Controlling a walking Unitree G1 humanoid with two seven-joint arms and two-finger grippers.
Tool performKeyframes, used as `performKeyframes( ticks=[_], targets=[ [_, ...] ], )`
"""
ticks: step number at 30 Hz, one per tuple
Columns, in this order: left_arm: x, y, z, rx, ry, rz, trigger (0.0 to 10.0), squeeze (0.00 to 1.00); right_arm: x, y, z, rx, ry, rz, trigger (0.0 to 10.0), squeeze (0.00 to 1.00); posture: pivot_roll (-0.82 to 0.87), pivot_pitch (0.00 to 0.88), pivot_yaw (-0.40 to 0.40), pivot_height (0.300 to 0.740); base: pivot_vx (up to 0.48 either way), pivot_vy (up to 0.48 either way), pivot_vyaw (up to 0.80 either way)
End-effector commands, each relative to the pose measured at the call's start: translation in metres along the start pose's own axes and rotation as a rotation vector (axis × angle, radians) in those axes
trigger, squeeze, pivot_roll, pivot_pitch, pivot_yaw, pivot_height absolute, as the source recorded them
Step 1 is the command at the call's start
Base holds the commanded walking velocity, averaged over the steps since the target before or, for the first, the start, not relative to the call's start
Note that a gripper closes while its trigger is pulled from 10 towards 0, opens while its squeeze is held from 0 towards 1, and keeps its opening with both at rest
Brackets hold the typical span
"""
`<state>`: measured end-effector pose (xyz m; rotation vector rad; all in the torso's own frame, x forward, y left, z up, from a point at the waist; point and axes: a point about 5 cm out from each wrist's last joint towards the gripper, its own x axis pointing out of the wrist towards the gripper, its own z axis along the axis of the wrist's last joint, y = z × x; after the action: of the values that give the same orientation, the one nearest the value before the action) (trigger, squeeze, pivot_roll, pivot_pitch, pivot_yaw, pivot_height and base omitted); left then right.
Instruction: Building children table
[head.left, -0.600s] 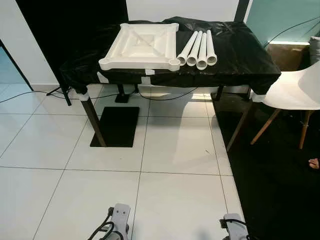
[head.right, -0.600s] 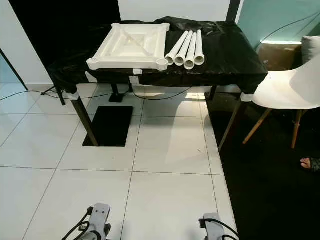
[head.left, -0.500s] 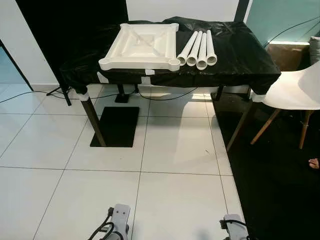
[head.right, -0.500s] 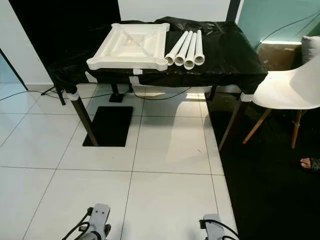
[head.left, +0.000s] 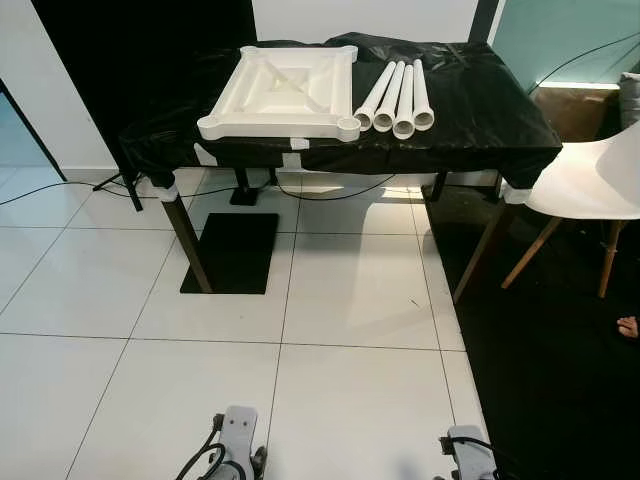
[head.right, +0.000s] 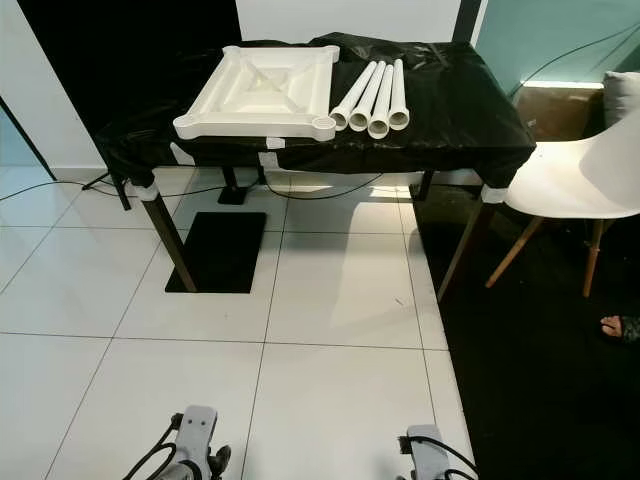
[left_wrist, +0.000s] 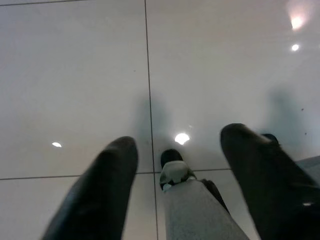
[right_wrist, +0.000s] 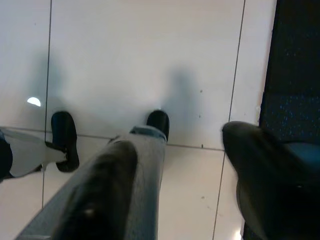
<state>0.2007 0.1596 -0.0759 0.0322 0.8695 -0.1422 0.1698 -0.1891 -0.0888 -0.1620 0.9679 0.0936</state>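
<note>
While both arms hang low at the robot's sides, the left gripper (left_wrist: 175, 175) points down at the tiled floor (head.left: 350, 290) with its two black fingers (left_wrist: 100, 185) spread wide apart and nothing between them. The right gripper (right_wrist: 175, 180) hangs the same way, its fingers (right_wrist: 265, 175) also well apart and holding nothing; one of the robot's grey legs and black feet shows past each of them. In the head views the wrists sit at the bottom edge, left (head.left: 235, 440) and right (head.left: 468, 452).

Ahead stands a table (head.left: 480, 100) draped in a black cloth. On it lies the white tabletop (head.left: 285, 90), upside down with its ribbed underside up and round sockets at the corners, near the front left edge. Just beside it, to the right, four white legs (head.left: 397, 95) lie side by side, touching one another, open ends toward the robot.

A black base plate (head.left: 232, 252) rests on the floor under the table. A white chair (head.left: 585, 185) with wooden legs stands at the table's right end on a dark carpet (head.left: 540, 350). Cables run along the floor behind.
</note>
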Motion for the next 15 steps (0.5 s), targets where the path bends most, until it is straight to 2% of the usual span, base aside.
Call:
performKeyframes(
  ticks=[1, 2, 3, 4, 6, 10, 11, 12, 15],
  targets=[
    [0.001, 0.002, 0.015, -0.046, -0.089, -0.041, 10.0, 1.00, 0.000, -0.006, 0.009, 0.035, -0.064, -0.008, 10.0, 1.00, 0.02, 0.000, -0.001, 0.740, 0.000, 0.000, 0.00],
    [0.001, 0.002, 0.015, -0.046, -0.089, -0.041, 10.0, 1.00, 0.000, -0.006, 0.009, 0.035, -0.064, -0.008, 10.0, 1.00, 0.02, 0.000, -0.001, 0.740, 0.000, 0.000, 0.00],
    [0.002, 0.004, 0.036, -0.071, -0.198, -0.057, 10.0, 1.00, 0.000, -0.012, 0.027, 0.058, -0.159, -0.016, 10.0, 1.00, 0.02, 0.000, -0.003, 0.740, 0.000, 0.000, 0.00],
    [0.002, 0.004, 0.036, -0.071, -0.198, -0.057, 10.0, 1.00, 0.000, -0.012, 0.027, 0.058, -0.159, -0.016, 10.0, 1.00, 0.02, 0.000, -0.003, 0.740, 0.000, 0.000, 0.00],
    [0.001, 0.004, 0.051, -0.089, -0.288, -0.075, 10.0, 1.00, 0.000, -0.015, 0.044, 0.069, -0.247, -0.023, 10.0, 1.00, 0.02, 0.000, -0.004, 0.740, 0.000, 0.000, 0.00],
    [0.000, 0.005, 0.060, -0.079, -0.335, -0.075, 10.0, 1.00, 0.000, -0.016, 0.056, 0.069, -0.303, -0.024, 10.0, 1.00, 0.02, 0.000, -0.004, 0.740, 0.000, 0.000, 0.00],
    [-0.004, 0.008, 0.078, -0.062, -0.444, -0.074, 10.0, 1.00, -0.004, -0.013, 0.085, 0.077, -0.451, -0.016, 10.0, 1.00, 0.02, 0.000, -0.003, 0.740, 0.000, 0.000, 0.00],
    [-0.004, 0.008, 0.078, -0.062, -0.444, -0.074, 10.0, 1.00, -0.004, -0.013, 0.085, 0.077, -0.451, -0.016, 10.0, 1.00, 0.02, 0.000, -0.003, 0.740, 0.000, 0.000, 0.00],
    [-0.012, 0.010, 0.097, -0.052, -0.572, -0.054, 10.0, 1.00, -0.014, -0.010, 0.113, 0.077, -0.618, -0.011, 10.0, 1.00, 0.02, 0.000, -0.007, 0.740, 0.000, 0.000, 0.00]
  ],
)
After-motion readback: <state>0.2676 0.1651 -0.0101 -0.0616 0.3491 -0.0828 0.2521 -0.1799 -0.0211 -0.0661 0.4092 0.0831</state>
